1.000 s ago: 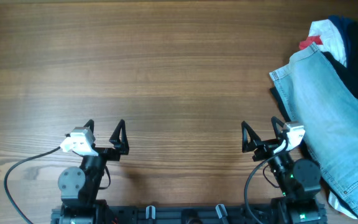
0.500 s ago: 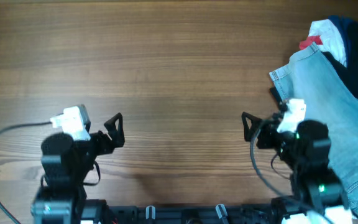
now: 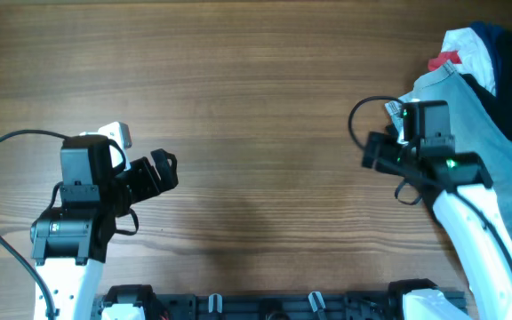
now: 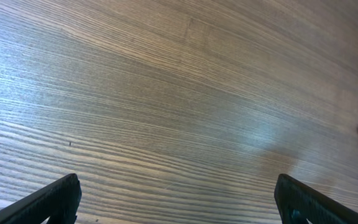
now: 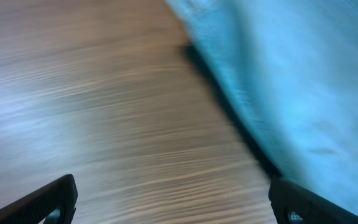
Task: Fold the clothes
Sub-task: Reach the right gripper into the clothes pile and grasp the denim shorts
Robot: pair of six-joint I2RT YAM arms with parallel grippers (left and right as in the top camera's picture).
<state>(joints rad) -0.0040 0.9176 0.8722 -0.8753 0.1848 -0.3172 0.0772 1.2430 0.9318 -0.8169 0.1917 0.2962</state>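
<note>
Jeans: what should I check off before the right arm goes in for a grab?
1. Right gripper open, nothing between fingers: ok.
2. Left gripper open: ok.
3. Jeans edge in right wrist view: ok.
4. Jeans clear of other clothes: not ok, navy garment overlaps them.
5. Bare table beside them for folding: ok.
6. Jeans lying flat: cannot tell, they run off frame.

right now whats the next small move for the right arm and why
Probably ease the right gripper toward the near edge of the jeans and shut on it. Its jaws are open and empty over bare table, with the jeans just beside them, heaped on other clothes at the table's right edge.
</note>
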